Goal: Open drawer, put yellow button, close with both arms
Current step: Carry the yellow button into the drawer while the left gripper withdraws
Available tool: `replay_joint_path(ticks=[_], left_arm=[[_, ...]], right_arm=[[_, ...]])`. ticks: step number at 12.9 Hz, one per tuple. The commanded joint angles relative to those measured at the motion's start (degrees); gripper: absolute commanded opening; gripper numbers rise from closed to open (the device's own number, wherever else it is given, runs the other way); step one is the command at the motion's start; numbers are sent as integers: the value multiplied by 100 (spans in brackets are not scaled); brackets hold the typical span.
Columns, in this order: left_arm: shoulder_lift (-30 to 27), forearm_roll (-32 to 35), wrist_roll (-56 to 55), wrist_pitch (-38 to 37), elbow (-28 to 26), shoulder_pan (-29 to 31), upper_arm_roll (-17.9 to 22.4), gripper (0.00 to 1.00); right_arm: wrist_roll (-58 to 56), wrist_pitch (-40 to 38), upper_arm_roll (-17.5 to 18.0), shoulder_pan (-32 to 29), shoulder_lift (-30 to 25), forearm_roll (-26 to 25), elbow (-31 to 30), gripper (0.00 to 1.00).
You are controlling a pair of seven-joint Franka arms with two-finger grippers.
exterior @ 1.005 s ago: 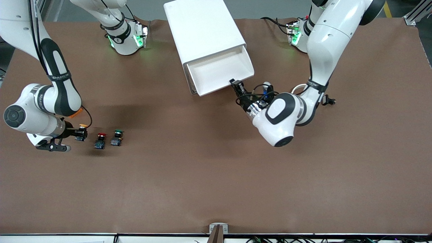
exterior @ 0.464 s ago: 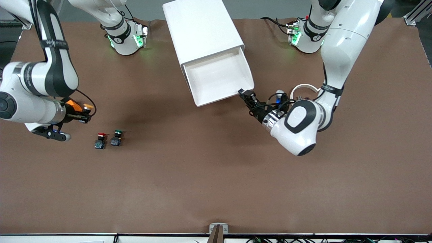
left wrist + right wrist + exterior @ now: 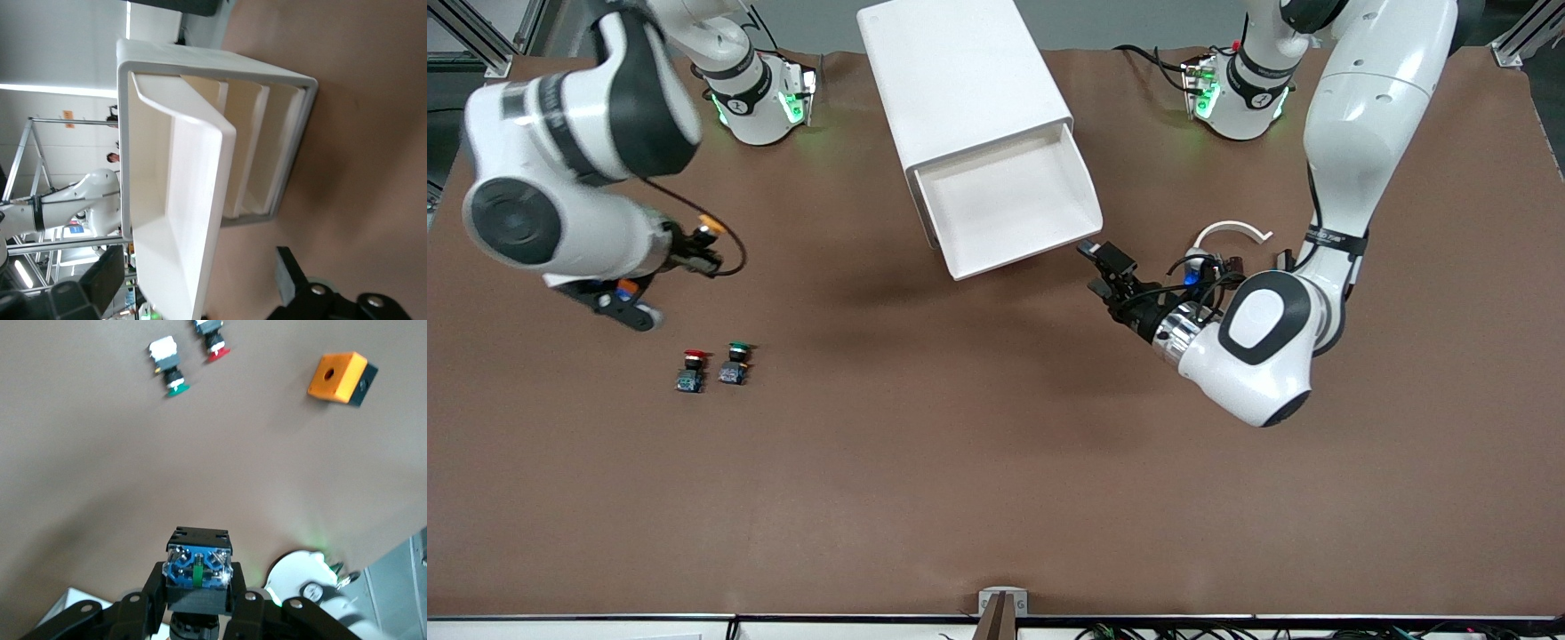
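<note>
Front camera looking down from high across the table point(image 3: 996, 498). Left wrist camera facing the cabinet point(image 3: 293, 147) closely past its fingers; front sharing it.

Glossy white arms point(image 3: 1352, 116) with black bands, green-lit bases.

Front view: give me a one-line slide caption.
Right gripper carries the yellow button above the table while the open left gripper sits beside the pulled-out drawer.
</note>
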Motion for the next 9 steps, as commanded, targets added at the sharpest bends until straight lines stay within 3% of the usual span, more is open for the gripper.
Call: replay_joint_path(ticks=[1, 5, 9], left_arm=[[-53, 242, 428, -146, 580, 121, 376, 100], [-737, 973, 2799, -138, 739, 165, 632, 100], [-1292, 982, 4859, -155, 722, 183, 1448, 100]], right_arm=[[1543, -207, -59, 919, 116, 63, 327, 35], [3506, 29, -68, 1476, 343, 1371, 783, 34], [4921, 1179, -68, 2073, 660, 1602, 855, 34]])
